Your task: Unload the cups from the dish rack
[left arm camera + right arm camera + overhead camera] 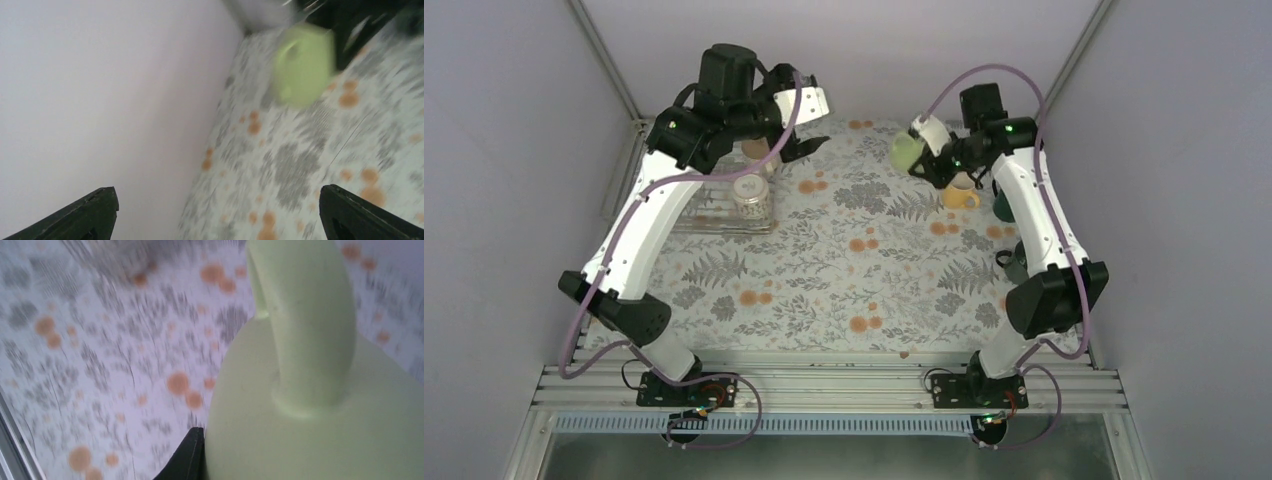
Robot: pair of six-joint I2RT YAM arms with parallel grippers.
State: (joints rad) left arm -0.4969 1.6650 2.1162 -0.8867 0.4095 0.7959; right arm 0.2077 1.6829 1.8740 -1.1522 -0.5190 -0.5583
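Currently held: a pale green mug [906, 150] is pinched by the right claw [922, 158] over the far right part of the table [844, 270].
Right claw: it is pressed together on the mug. In the right wrist view only one dark finger [187, 457] is seen, laid against the mug's body below its handle [305, 340].
Left claw [218, 192]: it is spread wide, with nothing gripped between the tips. It is held near the back wall [100, 90], just right of the rack's far end.
Dish rack [696, 205]: it is laid flat on the far left part of the table, partly covered by the left arm [649, 225].
Patterned mug [751, 197]: it is stood upside down in the rack, at its right side.
Second mug [754, 150]: it is seen at the rack's far end, half hidden under the left arm; its visible part is tan.
Yellow mug [961, 196]: it is set on the table just beside the right arm [1044, 220], near the held mug.
Dark green mug [1002, 207]: it is placed just right of the yellow mug, largely hidden behind the right arm.
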